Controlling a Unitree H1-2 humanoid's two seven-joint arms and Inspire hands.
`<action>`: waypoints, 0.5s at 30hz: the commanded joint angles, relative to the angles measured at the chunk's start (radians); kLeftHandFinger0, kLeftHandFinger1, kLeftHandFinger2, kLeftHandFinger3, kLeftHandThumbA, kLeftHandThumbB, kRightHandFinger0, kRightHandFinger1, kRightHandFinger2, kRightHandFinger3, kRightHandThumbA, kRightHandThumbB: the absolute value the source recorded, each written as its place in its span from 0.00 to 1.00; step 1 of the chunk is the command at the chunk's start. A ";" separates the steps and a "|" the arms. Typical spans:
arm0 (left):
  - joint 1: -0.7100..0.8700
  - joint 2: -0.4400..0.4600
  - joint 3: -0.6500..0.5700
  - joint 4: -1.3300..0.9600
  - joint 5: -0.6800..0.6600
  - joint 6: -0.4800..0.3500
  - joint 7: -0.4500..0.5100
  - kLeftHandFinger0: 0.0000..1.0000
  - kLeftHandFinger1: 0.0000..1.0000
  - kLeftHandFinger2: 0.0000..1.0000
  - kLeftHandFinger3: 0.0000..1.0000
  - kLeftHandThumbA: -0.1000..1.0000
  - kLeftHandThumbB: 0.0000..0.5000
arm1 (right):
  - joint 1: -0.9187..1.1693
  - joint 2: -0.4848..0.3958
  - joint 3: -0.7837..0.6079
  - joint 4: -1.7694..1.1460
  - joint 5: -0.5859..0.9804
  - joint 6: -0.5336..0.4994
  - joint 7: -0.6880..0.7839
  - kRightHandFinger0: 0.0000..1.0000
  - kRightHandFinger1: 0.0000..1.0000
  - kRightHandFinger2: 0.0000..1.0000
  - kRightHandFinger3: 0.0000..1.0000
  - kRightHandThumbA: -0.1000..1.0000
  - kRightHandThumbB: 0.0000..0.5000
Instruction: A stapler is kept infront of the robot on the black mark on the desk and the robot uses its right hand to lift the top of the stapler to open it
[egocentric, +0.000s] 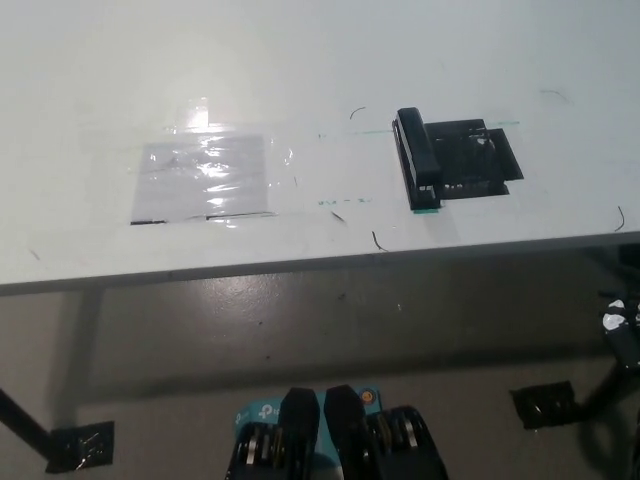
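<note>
Black stapler (417, 158), one, on black mark (480, 160); white desk (300, 80); right hand visible.

A black stapler (417, 160) lies flat on the black mark (480, 160), along its left edge.

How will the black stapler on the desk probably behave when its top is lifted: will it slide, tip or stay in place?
The stapler looks rigid, long and low, lying flat on the black mark, so it seems unlikely to tip. The white desk looks smooth and glossy, so the base may slide or rise with the top unless it is held down. The right hand is in view.
</note>
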 joint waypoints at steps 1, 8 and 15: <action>-0.006 0.019 0.007 -0.026 -0.016 -0.004 0.010 0.24 0.24 0.40 0.65 0.84 0.00 | -0.040 -0.015 0.004 -0.072 -0.004 -0.027 0.004 0.28 0.32 0.44 0.70 0.21 0.02; -0.013 0.018 0.000 -0.025 -0.014 0.002 0.011 0.23 0.23 0.37 0.64 0.84 0.00 | -0.110 -0.021 0.017 -0.151 0.006 0.031 0.038 0.30 0.35 0.44 0.71 0.24 0.00; -0.011 0.016 0.003 -0.022 -0.020 -0.001 0.009 0.24 0.23 0.37 0.65 0.85 0.00 | -0.203 -0.003 0.055 -0.300 0.055 0.140 0.103 0.30 0.34 0.46 0.73 0.23 0.00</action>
